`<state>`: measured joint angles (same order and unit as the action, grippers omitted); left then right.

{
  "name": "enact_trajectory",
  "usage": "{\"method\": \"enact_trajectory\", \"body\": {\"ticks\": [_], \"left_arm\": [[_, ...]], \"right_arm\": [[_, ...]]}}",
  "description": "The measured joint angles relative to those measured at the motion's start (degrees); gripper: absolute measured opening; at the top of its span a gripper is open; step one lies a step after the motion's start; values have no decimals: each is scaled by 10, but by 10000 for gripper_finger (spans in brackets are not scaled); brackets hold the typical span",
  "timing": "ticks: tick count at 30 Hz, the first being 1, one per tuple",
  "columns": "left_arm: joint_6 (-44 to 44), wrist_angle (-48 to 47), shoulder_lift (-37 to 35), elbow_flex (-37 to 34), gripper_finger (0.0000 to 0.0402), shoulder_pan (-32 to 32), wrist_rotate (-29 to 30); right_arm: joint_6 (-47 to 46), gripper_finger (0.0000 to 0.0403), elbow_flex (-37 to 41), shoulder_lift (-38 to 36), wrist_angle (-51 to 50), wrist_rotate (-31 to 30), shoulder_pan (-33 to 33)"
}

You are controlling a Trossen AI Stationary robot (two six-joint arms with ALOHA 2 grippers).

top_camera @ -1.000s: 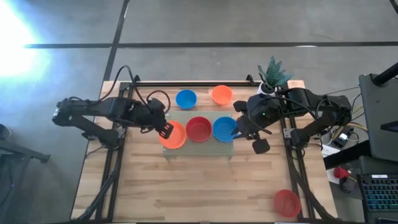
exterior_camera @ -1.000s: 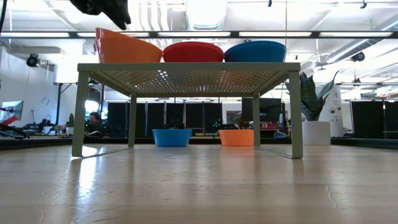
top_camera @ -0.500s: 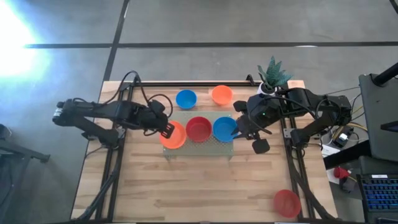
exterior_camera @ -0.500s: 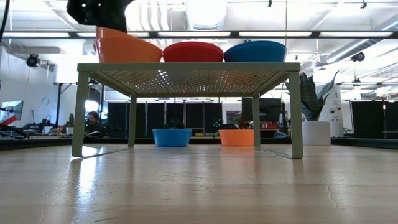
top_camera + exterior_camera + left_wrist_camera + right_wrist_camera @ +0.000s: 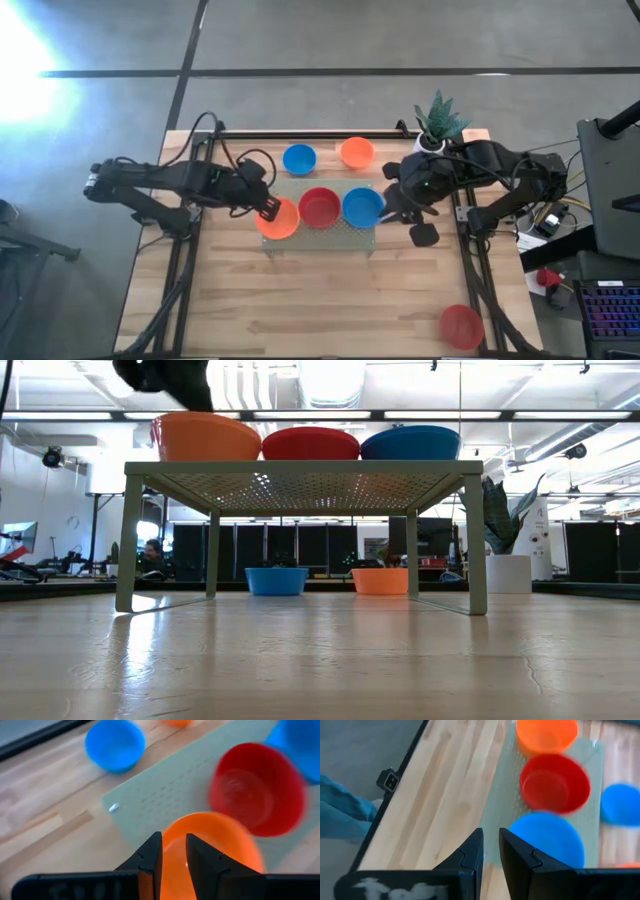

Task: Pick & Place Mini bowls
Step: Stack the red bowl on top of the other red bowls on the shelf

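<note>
A pale green perforated rack (image 5: 352, 233) stands mid-table with three mini bowls in a row on top. They are orange (image 5: 283, 220), red (image 5: 320, 207) and blue (image 5: 361, 206), and all rest on their bases. My left gripper (image 5: 268, 208) (image 5: 173, 851) is shut on the orange bowl (image 5: 215, 845). My right gripper (image 5: 396, 207) (image 5: 491, 846) hovers just off the blue bowl's (image 5: 547, 840) right side. Its fingers stand a narrow gap apart with nothing between them. My left gripper pinches the orange bowl's rim (image 5: 173, 831) on the side toward the table's left, apparently one finger inside and one outside. The fingers slant down from the table's left. The bowl (image 5: 205, 436) sits level with its base on the rack.
On the wood behind the rack lie a blue bowl (image 5: 299, 159) and an orange bowl (image 5: 356, 152). A red bowl (image 5: 461, 326) sits near the front right corner. A small potted plant (image 5: 437, 120) stands at the back right. The rest of the front half of the table is bare wood.
My left gripper has sunk slightly, and the orange bowl, which was tipped with its left side raised, now sits level on the rack. My right gripper's fingertips have swung back off the blue bowl's right rim toward the table's right edge.
</note>
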<state>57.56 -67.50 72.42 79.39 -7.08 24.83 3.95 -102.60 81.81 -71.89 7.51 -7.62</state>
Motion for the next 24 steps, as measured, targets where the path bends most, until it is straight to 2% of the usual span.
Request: {"method": "enact_trajectory", "body": {"ticks": [11, 24], "left_arm": [[-184, 162, 1, 19, 78, -81, 8], [-198, 193, 1, 19, 78, -183, 90]], "right_arm": [[-92, 57, 1, -8, -142, 0, -50], [-210, 57, 44, -20, -163, 0, -228]]}}
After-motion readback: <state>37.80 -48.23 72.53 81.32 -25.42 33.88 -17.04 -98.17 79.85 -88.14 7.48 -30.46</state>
